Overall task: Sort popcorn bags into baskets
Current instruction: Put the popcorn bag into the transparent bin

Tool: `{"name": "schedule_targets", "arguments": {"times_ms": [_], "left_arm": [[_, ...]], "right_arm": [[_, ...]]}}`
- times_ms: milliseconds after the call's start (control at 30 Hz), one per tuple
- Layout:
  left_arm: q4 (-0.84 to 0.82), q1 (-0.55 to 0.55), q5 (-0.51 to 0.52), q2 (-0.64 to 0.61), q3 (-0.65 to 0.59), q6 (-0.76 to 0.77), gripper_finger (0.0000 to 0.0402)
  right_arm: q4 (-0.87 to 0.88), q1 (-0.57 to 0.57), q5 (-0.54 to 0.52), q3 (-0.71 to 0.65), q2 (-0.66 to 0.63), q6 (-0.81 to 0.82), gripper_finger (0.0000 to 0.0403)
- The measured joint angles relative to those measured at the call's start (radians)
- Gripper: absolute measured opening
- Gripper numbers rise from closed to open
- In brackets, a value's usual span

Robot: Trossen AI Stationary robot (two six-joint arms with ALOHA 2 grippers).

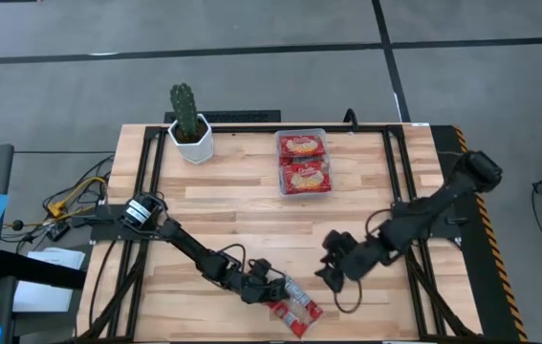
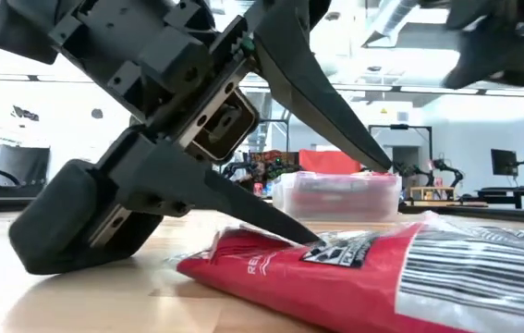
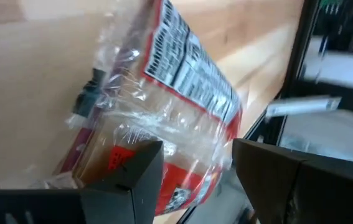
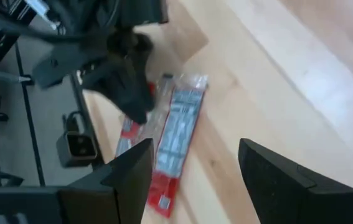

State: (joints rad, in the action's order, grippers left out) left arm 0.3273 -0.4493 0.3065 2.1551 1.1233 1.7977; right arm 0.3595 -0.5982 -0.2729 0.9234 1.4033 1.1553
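One red popcorn bag lies near the table's near edge, label panels up. In the low view the bag lies flat on the wood. My left gripper is part shut over its left end, tilted down, and the clear-wrapped bag shows between and beyond its fingers. My right gripper is open and hovers to the right of the bag, looking at it. The clear tray stands at the far middle with two red bags lying in it. My left gripper is part shut; the tip of its lower finger rests on the upper face of the bag near its left end, slanting down from the table's left. The other finger stands in the air above. The bag lies flat on the table.
A white pot with a cactus stands at the far left corner. Black rails run along the table's sides. Bare wood lies between the bag and the tray. Cables hang off the left edge.
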Motion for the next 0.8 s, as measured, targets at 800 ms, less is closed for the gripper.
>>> {"name": "schedule_targets", "arguments": {"times_ms": [800], "left_arm": [[-0.405, 0.130, 0.066, -0.431, -0.022, -0.612, 0.0185]], "right_arm": [[-0.285, -0.306, -0.179, 0.155, 0.444, 0.146, 0.0260]]}}
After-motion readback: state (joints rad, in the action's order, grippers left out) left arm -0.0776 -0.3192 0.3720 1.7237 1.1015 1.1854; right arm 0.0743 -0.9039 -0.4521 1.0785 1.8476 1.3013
